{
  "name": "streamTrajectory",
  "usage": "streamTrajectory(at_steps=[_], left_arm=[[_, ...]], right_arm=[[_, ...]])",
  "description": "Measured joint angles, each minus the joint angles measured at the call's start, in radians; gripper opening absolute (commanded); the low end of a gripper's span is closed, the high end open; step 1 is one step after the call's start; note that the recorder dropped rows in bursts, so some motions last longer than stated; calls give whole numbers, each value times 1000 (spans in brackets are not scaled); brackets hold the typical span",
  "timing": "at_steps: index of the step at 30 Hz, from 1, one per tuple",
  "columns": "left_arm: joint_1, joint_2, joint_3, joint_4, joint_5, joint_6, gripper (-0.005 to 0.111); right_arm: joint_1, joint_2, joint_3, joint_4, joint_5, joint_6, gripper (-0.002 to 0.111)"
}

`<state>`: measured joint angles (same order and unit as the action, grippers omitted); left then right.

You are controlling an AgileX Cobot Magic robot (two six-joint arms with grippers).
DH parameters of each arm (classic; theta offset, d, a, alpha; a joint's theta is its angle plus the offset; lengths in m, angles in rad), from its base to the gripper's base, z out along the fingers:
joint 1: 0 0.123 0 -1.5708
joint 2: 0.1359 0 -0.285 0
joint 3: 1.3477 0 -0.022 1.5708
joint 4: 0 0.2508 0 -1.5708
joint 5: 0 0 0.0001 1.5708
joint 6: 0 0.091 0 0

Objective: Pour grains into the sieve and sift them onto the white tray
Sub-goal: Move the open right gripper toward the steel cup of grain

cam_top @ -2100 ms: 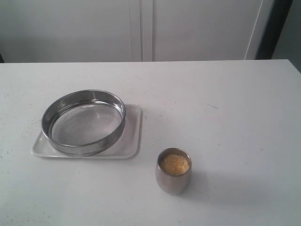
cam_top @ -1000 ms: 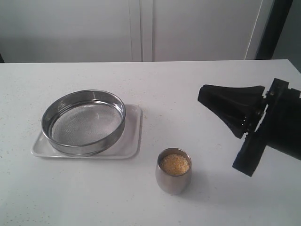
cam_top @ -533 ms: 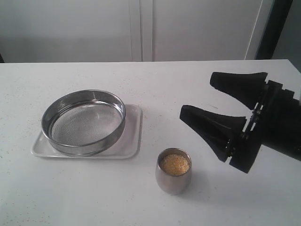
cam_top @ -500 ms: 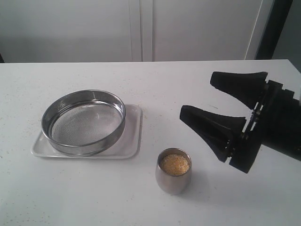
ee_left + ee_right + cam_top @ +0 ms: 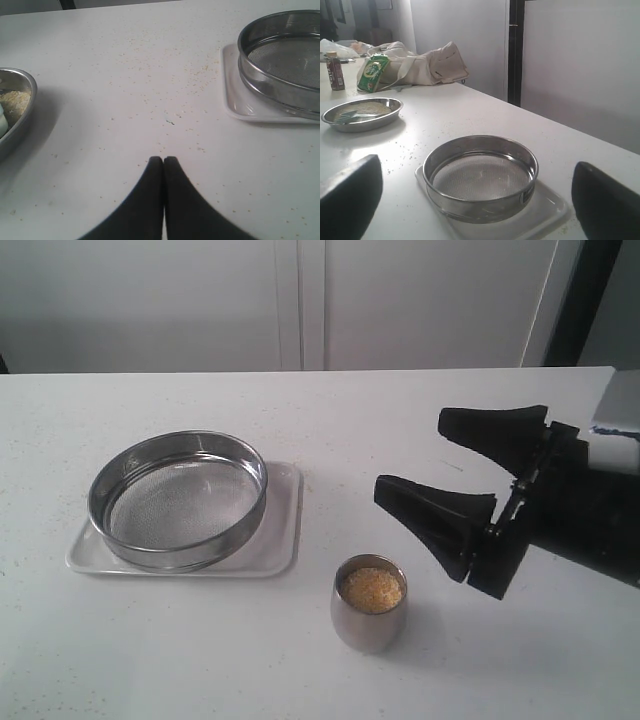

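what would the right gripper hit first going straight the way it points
Probably nothing near: its line runs almost level, above the sieve that the right wrist view shows between the fingers of the open right gripper. The steel cup seems below that line, though depth is unclear.

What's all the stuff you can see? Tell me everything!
sieve: one, silver, on the white tray
white tray: one, white, on the table
cup: one, silver, near the tray
grains: one cupful, golden-yellow, in the cup
dish: one, silver, farther along the table, something grainy inside
bag: one, beige, far down the table
packet: one, green, beside the bag
bottle: one, brown, near the packet
table: one, white, under everything
right gripper: one, black, open, near the cup
left gripper: one, black, shut, above the table
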<state>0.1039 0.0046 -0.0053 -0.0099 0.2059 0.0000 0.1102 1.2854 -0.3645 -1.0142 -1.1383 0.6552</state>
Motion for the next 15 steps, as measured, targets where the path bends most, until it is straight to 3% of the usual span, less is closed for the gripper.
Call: streamTrajectory(at_steps=[9,15], left_arm=[[0,0,0,0,0,0,0],[0,0,0,0,0,0,0]], right_arm=[[4,104,-21,5,-1,-73,95],[76,193,-23,62,-1,-187,95]])
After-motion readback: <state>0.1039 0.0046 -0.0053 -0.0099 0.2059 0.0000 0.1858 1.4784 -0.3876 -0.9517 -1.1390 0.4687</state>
